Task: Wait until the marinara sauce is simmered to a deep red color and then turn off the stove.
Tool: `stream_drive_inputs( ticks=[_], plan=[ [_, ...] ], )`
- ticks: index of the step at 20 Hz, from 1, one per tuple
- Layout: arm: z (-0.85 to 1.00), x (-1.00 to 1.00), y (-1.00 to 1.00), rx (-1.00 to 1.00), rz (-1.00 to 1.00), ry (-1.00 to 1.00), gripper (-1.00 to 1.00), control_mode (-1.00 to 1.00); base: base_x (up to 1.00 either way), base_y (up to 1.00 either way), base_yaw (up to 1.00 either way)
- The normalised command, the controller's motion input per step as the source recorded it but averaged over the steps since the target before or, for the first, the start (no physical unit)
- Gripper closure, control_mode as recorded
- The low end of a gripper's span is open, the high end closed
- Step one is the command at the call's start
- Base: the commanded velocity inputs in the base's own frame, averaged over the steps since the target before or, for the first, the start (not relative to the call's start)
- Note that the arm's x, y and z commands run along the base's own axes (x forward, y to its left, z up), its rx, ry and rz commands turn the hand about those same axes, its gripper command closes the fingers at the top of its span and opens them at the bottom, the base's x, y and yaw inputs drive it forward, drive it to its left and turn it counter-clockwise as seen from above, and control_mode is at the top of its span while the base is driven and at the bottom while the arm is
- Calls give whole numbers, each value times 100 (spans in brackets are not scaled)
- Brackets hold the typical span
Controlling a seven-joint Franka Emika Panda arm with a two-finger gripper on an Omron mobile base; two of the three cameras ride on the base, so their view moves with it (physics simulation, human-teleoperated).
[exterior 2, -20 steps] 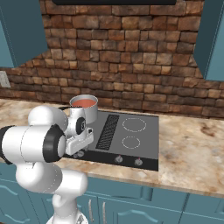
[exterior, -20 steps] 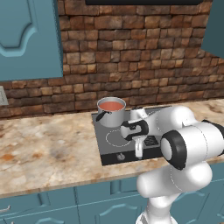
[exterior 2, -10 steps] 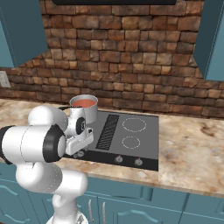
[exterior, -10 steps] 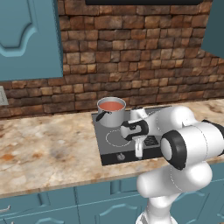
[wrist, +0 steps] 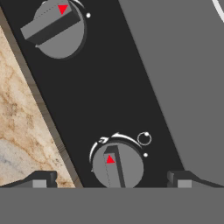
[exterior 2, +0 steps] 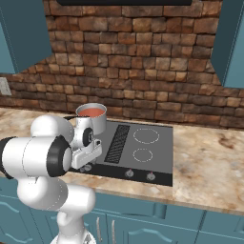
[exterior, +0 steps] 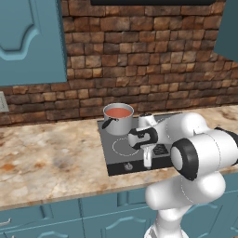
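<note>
**Gripper Positioned Over Front Knob Strip, Jaws Released**

We find the gripper [wrist: 109, 183] with its jaws spread wide and nothing held. In the hand view the two dark fingertips [wrist: 41, 179] rise well apart, and a round grey knob [wrist: 117, 165] sits between them, just beyond the tips. We cannot tell from this angle whether the fingers touch it; they appear clear of it. The knob carries a raised bar grip with a small red triangle, and thin white arc and dot markings ring its far side. A second knob [wrist: 56, 27] of the same form lies farther out from the fingers, toward the left finger's side, its bar turned at a different angle.

Outboard of the left finger runs the speckled beige stone counter [wrist: 19, 109], met by the black panel edge. Outboard of the right finger lies the flat grey cooktop glass.

In the base views, the stove [exterior 2: 152, 157] is a dark, flat slab with thin white ring burners and a black ribbed centre grille. The small grey steel pot [exterior: 119, 122] stands on its rear burner, beyond the fingers, with the marinara sauce [exterior: 118, 112] filling its rim as a smooth orange-red disc. A rough brick wall [exterior 2: 133, 71] and teal cabinets [exterior: 28, 42] stand behind.
</note>
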Motion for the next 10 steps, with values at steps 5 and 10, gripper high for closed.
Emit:
stream_drive_inputs(
  ticks=[5, 10],
  plan=[
    [0, 0, 0, 0, 0, 0, -100, -100, 0, 0, 0],
    [0, 0, 0, 0, 0, 0, -100, -100, 0, 0, 0]
  ],
)
